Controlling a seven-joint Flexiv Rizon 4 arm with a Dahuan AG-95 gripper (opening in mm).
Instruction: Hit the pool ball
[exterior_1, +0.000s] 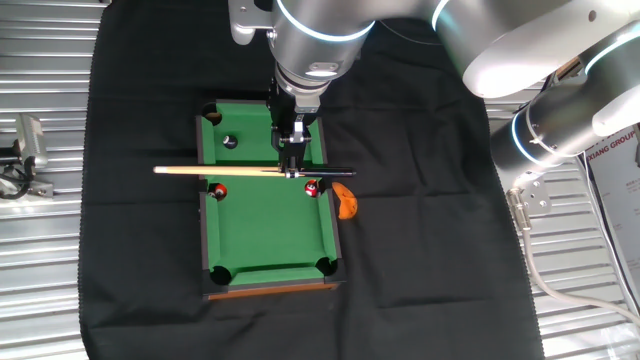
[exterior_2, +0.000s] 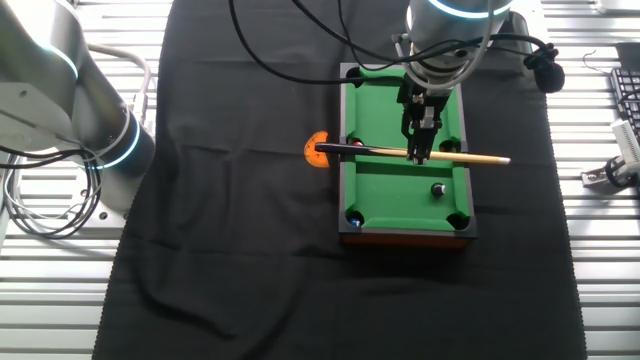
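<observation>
A small green pool table (exterior_1: 270, 235) lies on a black cloth; it also shows in the other fixed view (exterior_2: 400, 200). The tiny black pool ball (exterior_1: 229, 141) rests on the felt near one corner pocket, also seen in the other view (exterior_2: 438, 189). My gripper (exterior_1: 294, 168) points down over the table and is open at a wooden cue stick (exterior_1: 210, 171), which lies level across the table's width (exterior_2: 475, 158). The ball lies apart from the cue, on the felt to one side of it. Two red balls (exterior_1: 219, 190) (exterior_1: 312, 189) sit just on the cue's other side.
An orange object (exterior_1: 345, 201) lies on the cloth beside the table's rail, under the cue's dark end (exterior_2: 316, 150). A dark blue ball (exterior_2: 352, 214) sits by a corner pocket. A small camera on a stand (exterior_1: 25, 143) and a keyboard (exterior_2: 626, 95) stand off the cloth.
</observation>
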